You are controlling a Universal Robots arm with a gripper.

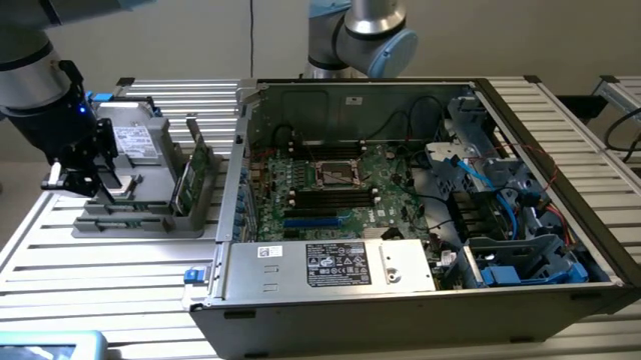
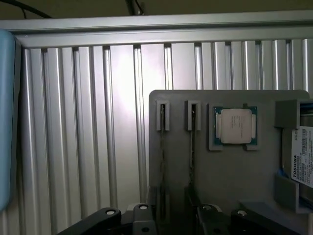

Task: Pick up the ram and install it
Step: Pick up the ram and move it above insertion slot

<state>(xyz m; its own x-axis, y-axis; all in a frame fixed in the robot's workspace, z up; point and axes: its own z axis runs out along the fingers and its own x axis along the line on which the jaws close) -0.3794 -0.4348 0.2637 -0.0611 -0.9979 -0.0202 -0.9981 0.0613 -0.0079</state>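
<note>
Now: gripper [image 1: 95, 184] released, jaws part open, over the grey holder [image 1: 140, 225] at its edge on the exterior view's left. Ram [image 2: 162, 147] stands edge-up in its slot below. Judgement: centre the jaws across the stick, descend straight, clear of the processor [image 2: 234, 126].

An open computer case [image 1: 401, 319] lies on the slatted aluminium table [image 1: 100, 277]. Its motherboard [image 1: 331, 191] is exposed, and the labelled power supply [image 1: 331, 264] sits at the near side. At the exterior view's left, the black gripper [image 1: 90, 184] hangs over a grey parts tray [image 1: 130, 225] holding upright green circuit cards [image 1: 186, 184] and a hard drive [image 1: 130, 142].
</note>
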